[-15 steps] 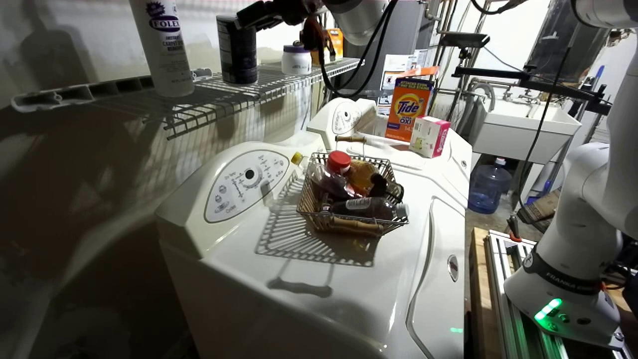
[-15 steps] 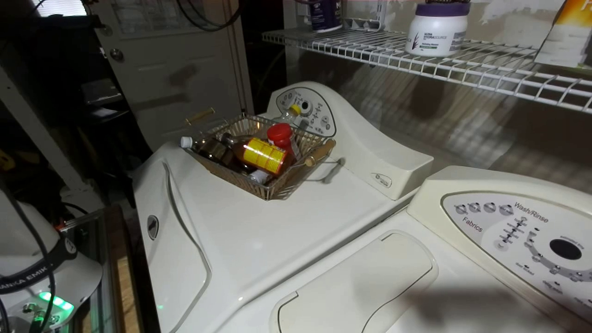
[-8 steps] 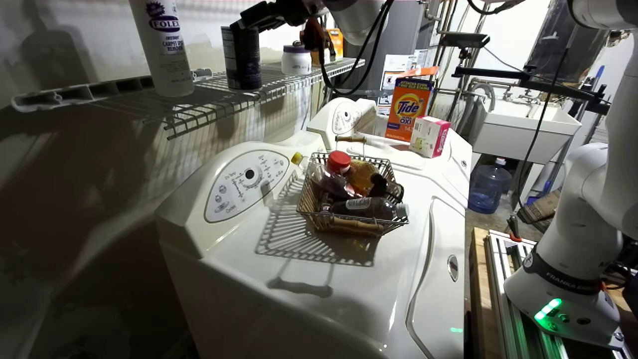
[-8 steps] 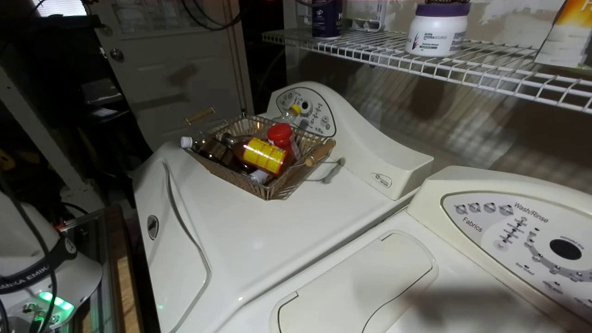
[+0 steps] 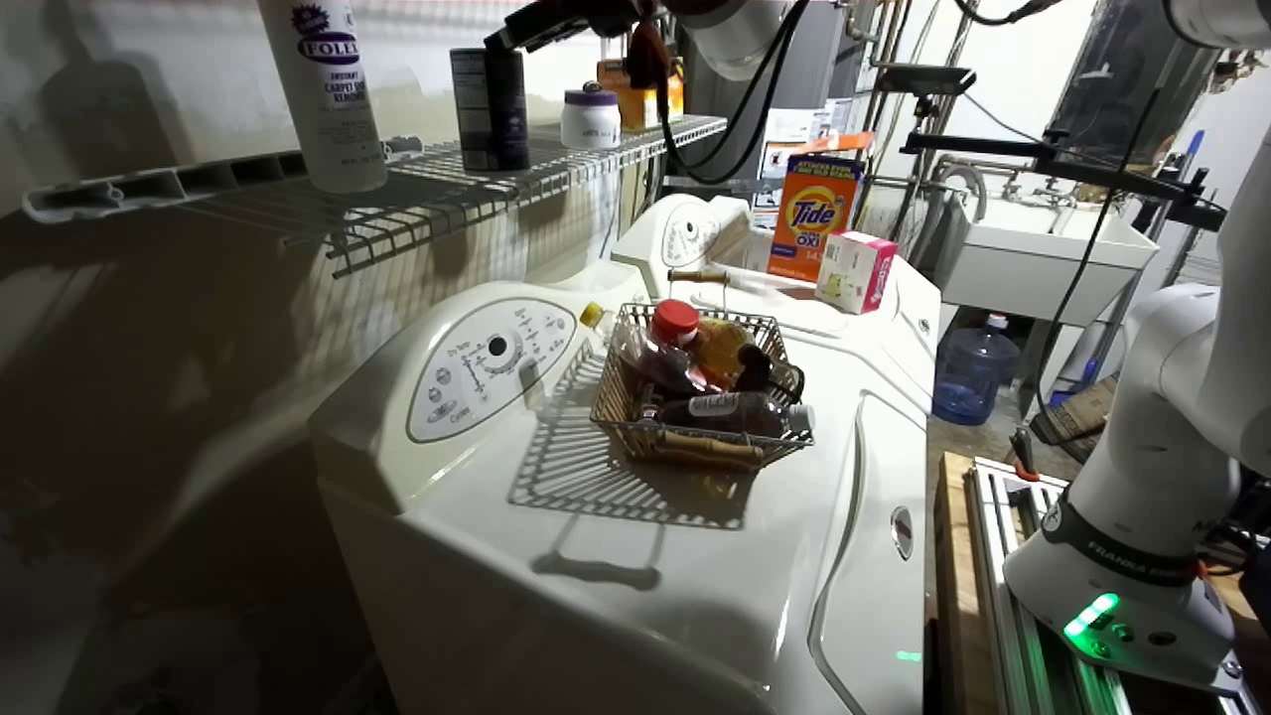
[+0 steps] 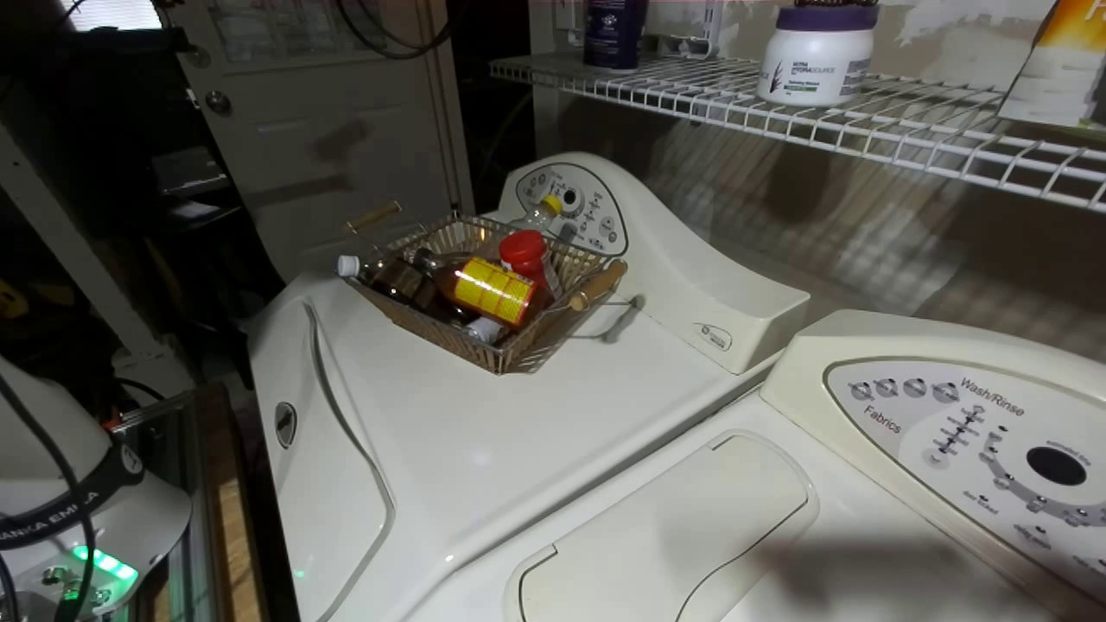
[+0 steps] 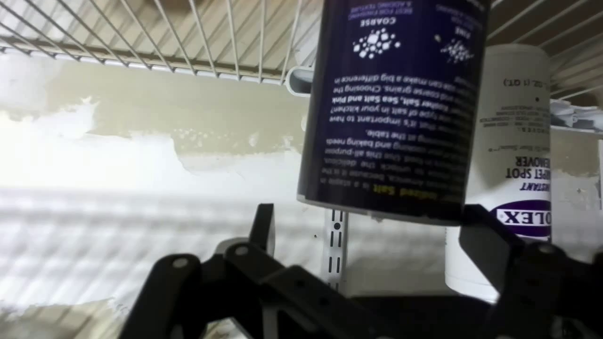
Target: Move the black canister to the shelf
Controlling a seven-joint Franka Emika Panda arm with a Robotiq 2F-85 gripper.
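Note:
The black canister (image 5: 491,114), dark navy-black with a salt label, stands about upright on the shelf. It also shows in an exterior view (image 6: 614,34) with its top cut off. In the wrist view the upside-down canister (image 7: 395,113) lies ahead of the jaws. The shelf (image 5: 556,187) is a white wire rack, seen also in an exterior view (image 6: 734,123). My gripper (image 7: 370,209) is open at the canister's top end. The left finger stands clear of it; the right fingertip overlaps its edge, contact unclear. The gripper (image 5: 502,42) also shows by the canister's top.
A white spray bottle (image 5: 333,109) stands on the shelf beside the canister. A white jar with purple lid (image 5: 591,121) and an orange box (image 5: 635,97) stand farther along. A wire basket of bottles (image 5: 695,437) sits on the white machine below.
My gripper has opened and shifted right, away from the canister, in an exterior view. The canister has shifted slightly right along the shelf, come lower than a second ago, and stands straighter.

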